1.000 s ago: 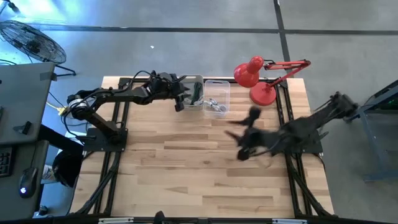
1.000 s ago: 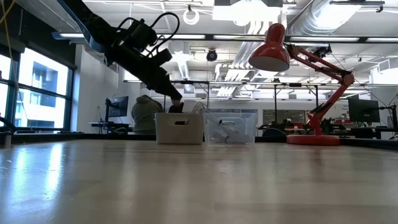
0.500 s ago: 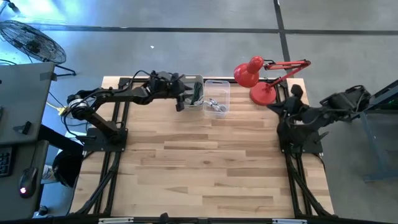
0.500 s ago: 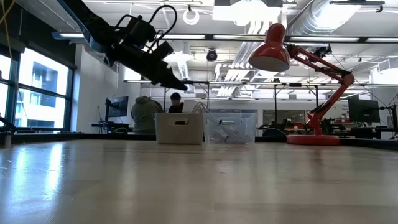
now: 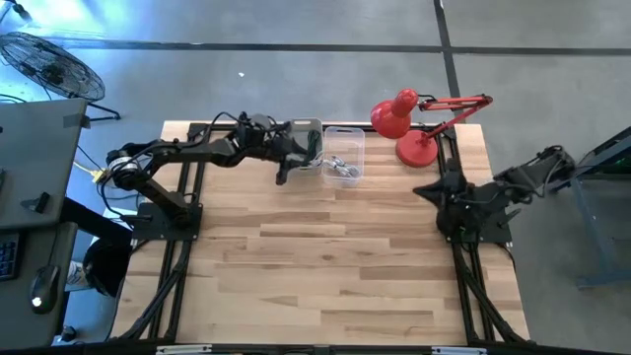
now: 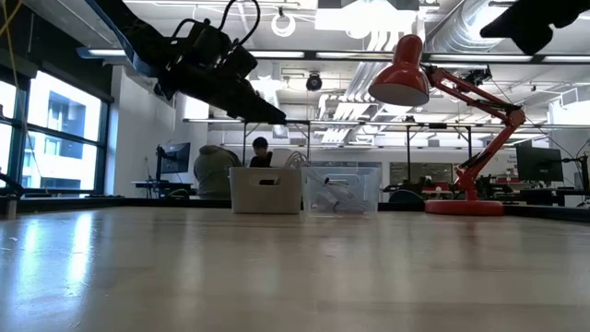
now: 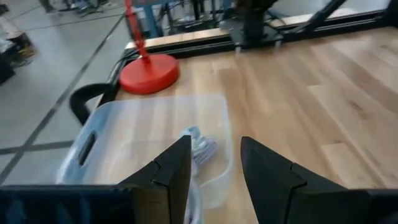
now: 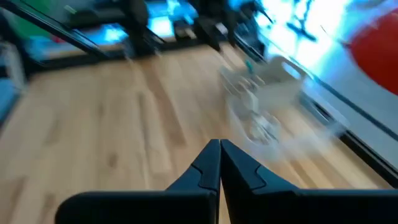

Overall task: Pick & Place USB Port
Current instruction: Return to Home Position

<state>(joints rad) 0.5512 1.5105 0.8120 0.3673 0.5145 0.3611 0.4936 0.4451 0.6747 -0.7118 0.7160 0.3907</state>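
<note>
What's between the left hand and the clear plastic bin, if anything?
Nothing visible. The open left hand hangs raised; the clear plastic bin shows unobstructed past its fingers. The gray rectangular bin sits below.

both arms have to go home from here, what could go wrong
1. The left hand hangs open close above the gray bin and the transparent bin. A low pull-back might clip a rim and shift a bin.
2. The right hand, shut, sits near the base of the red lamp. A wide swing of that arm could knock the lamp.
</note>
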